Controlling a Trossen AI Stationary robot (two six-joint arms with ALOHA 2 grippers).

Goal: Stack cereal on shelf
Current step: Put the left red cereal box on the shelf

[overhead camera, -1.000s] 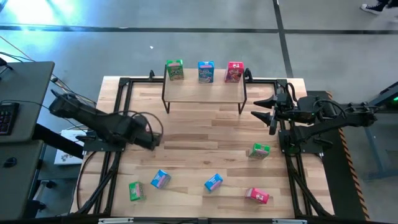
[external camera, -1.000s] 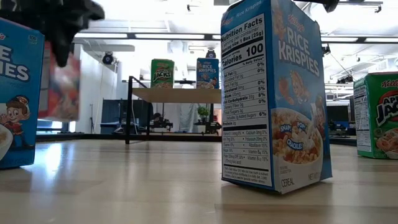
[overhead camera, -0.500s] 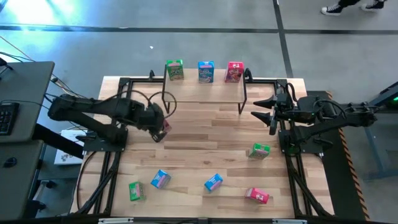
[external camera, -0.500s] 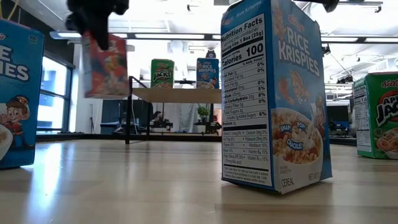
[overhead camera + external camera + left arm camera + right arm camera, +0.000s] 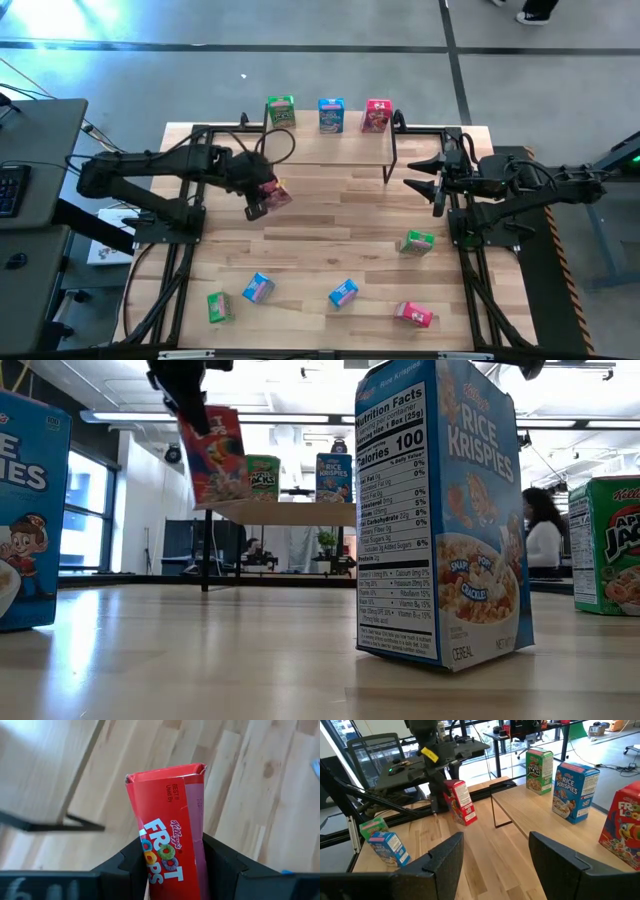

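My left gripper (image 5: 262,190) is shut on a red-pink cereal box (image 5: 278,194) (image 5: 170,830), carried in the air just near and left of the shelf (image 5: 328,150). The shelf's plank bears a green (image 5: 281,112), a blue (image 5: 331,115) and a red-pink box (image 5: 377,115), upright along its far edge. Several more boxes stand or lie on the near half of the table, among them a green one (image 5: 417,241) and a red-pink one (image 5: 414,314). My right gripper (image 5: 437,185) waits open beside the shelf's right end. My left gripper pinches the red-pink box between its two fingers (image 5: 222,862), which press on opposite sides near one end (image 5: 156,866). The fingers come from above, pointing down. The box hangs below them, tilted and lifted clear of the table (image 5: 218,457).
The shelf's thin black legs (image 5: 266,165) stand close to the carried box. Black arm frames run along the table's left (image 5: 190,190) and right sides. In the low view a blue box (image 5: 445,520) stands close by. The plank's near half is bare wood (image 5: 545,822).
My left gripper has moved up and toward the table's far-right, from near the left frame to the shelf's near-left corner, carrying the red-pink box. The box has tipped from roughly upright to a slant. My right arm has kept still.
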